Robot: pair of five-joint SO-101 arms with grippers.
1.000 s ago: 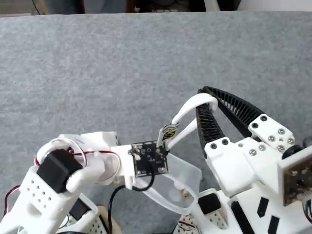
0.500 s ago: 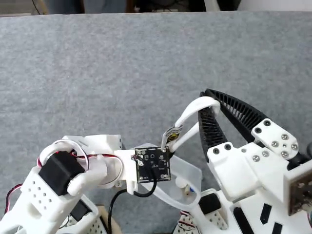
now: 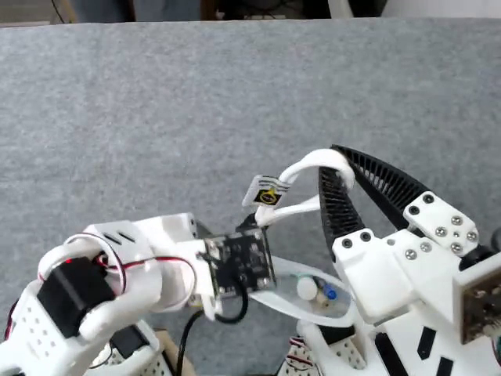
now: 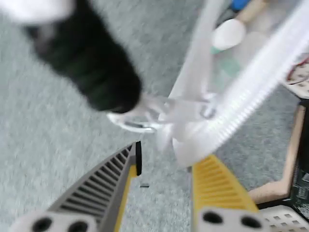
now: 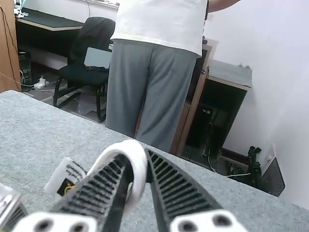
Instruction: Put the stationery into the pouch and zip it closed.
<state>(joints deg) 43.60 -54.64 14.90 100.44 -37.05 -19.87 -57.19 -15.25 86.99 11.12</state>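
Observation:
A clear pouch [image 3: 291, 276] hangs between the two arms near the table's front edge. Stationery [image 3: 316, 290] with a white tip and a blue part lies inside it. My right gripper [image 3: 330, 161], with black ribbed fingers, is shut on the pouch's white loop [image 5: 133, 162]; a yellow and white tag [image 3: 266, 192] sticks out beside it. In the left wrist view my left gripper [image 4: 164, 181] stands open just below the pouch's end. The white zip [image 4: 253, 89] and its clear pull ring [image 4: 136, 119] lie a little beyond the fingertips. The stationery [image 4: 229, 34] shows through the plastic.
Grey cloth [image 3: 156, 117] covers the table, bare to the far side and the left. Both arm bases and a wooden board [image 4: 277, 188] crowd the front edge. A dark blurred shape [image 4: 87, 63] looms close in the left wrist view.
The pouch's mouth has gone from wide to a flatter, still open shape, and the stationery now shows inside. The left arm has drawn back toward the front left. The tag has swung upward.

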